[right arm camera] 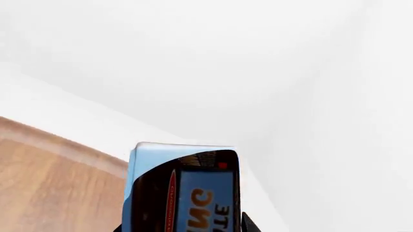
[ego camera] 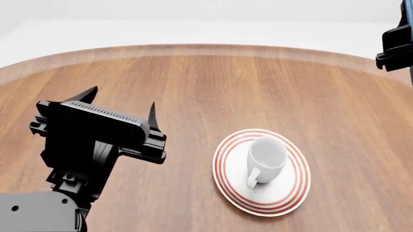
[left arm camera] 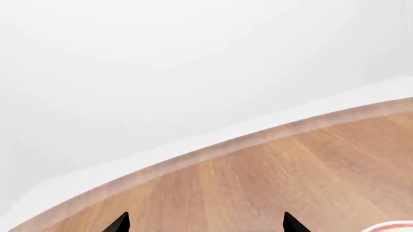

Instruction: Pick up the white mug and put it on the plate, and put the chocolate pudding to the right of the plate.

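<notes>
The white mug (ego camera: 266, 155) stands upright on the plate (ego camera: 223, 166), handle toward the near side, at the table's centre right. A sliver of the plate's red-ringed rim (left arm camera: 395, 226) also shows in the left wrist view. My left gripper (ego camera: 121, 101) hangs open and empty over bare wood to the left of the plate, its fingertips (left arm camera: 120, 223) wide apart. My right gripper (right arm camera: 184, 227) is shut on the chocolate pudding (right arm camera: 184, 188), held high by the table's far right edge, well clear of the plate. In the head view the right gripper shows only in part.
The wooden table (ego camera: 193, 82) has a pale raised rim (ego camera: 193, 48) running along its far side. White floor and walls lie beyond it.
</notes>
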